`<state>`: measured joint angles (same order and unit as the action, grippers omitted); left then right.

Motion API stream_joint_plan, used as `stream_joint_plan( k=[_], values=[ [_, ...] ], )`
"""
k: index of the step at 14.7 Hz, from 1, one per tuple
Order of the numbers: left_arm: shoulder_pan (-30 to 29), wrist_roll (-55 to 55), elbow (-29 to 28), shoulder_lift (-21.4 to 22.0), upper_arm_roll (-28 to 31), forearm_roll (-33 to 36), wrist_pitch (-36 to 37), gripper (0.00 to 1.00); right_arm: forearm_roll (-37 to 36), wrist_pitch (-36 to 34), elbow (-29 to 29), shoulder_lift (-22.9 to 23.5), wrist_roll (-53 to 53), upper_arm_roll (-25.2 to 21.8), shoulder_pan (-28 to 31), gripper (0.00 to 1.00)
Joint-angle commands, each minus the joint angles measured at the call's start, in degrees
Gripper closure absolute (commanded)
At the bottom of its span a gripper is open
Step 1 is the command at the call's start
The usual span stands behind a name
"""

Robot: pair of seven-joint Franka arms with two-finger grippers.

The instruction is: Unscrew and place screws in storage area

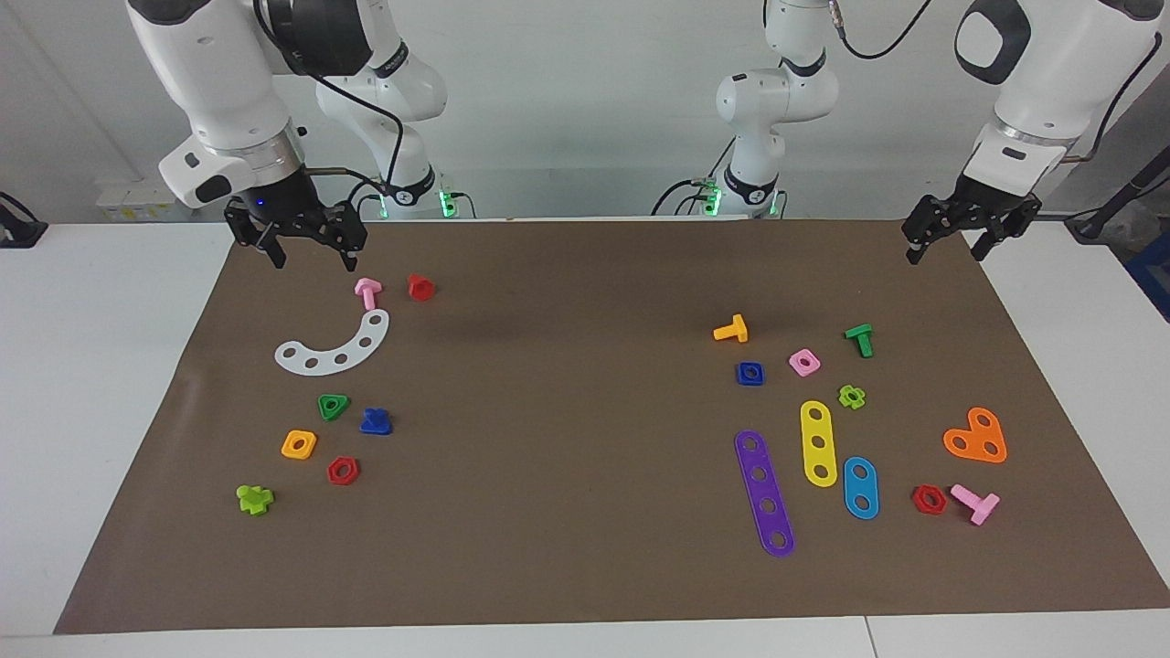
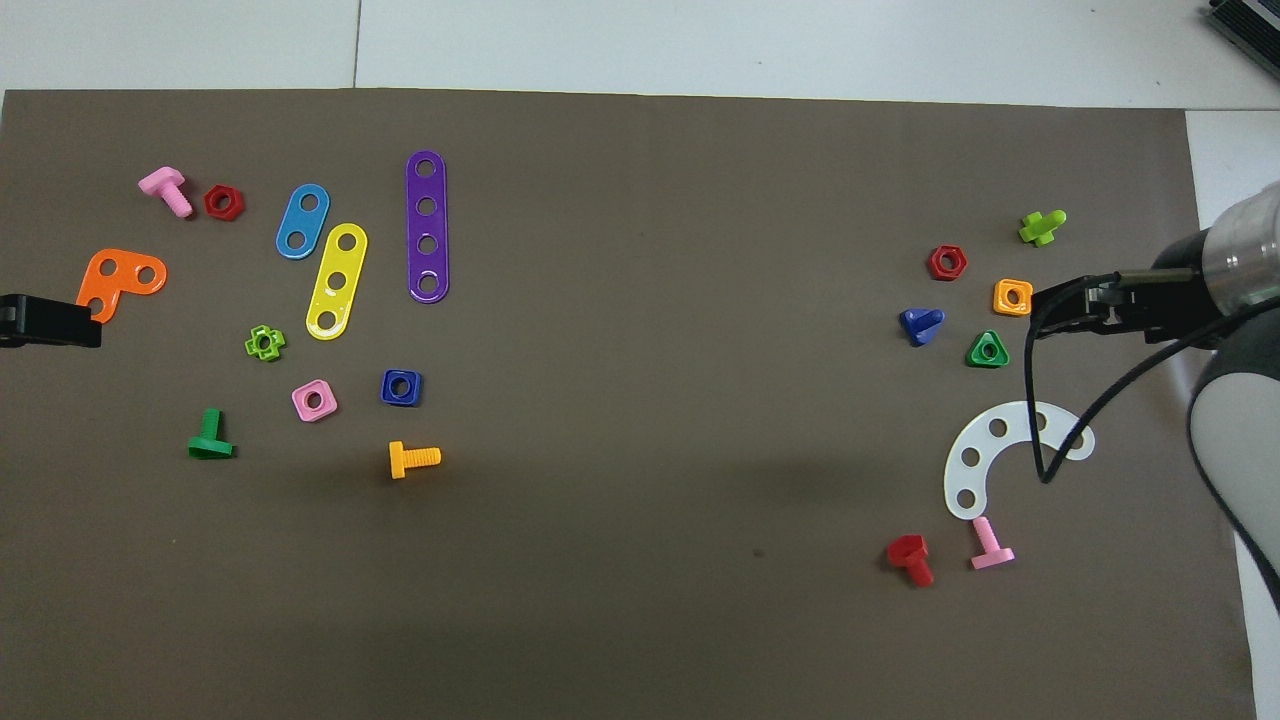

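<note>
The dark-blue bolt [image 1: 376,421] lies loose on the brown mat, beside the green triangular nut [image 1: 333,406]; it also shows in the overhead view [image 2: 920,324]. The storage area [image 1: 325,440] is the bare mat patch among the green triangular nut, the orange square nut [image 1: 299,444] and the red hexagonal nut [image 1: 343,471], toward the right arm's end. My right gripper [image 1: 313,260] hangs open and empty above the mat, near the orange square nut. My left gripper [image 1: 949,250] hangs open and empty over the mat at the left arm's end.
A white curved strip [image 1: 334,347] and a red bolt [image 1: 420,287] lie toward the right arm's end. A lime bolt [image 1: 254,498] lies by the storage area. Purple [image 1: 764,492], yellow [image 1: 818,442] and blue [image 1: 860,487] strips, an orange plate [image 1: 976,437], nuts and bolts lie toward the left arm's end.
</note>
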<state>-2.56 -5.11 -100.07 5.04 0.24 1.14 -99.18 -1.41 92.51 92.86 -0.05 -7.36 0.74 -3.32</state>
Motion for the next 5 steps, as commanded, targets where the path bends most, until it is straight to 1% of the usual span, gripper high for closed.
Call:
stream_joint_plan(
  k=[1,5],
  values=[
    [0.01,-0.43,-0.47,0.67,0.03,1.50,0.57,0.00,1.50,-0.13,-0.31,0.14,2.00,0.22,0.77,0.00],
    [0.01,-0.43,-0.47,0.67,0.03,1.50,0.48,0.00,1.50,-0.22,-0.31,0.14,1.92,0.22,0.68,0.00]
  ],
)
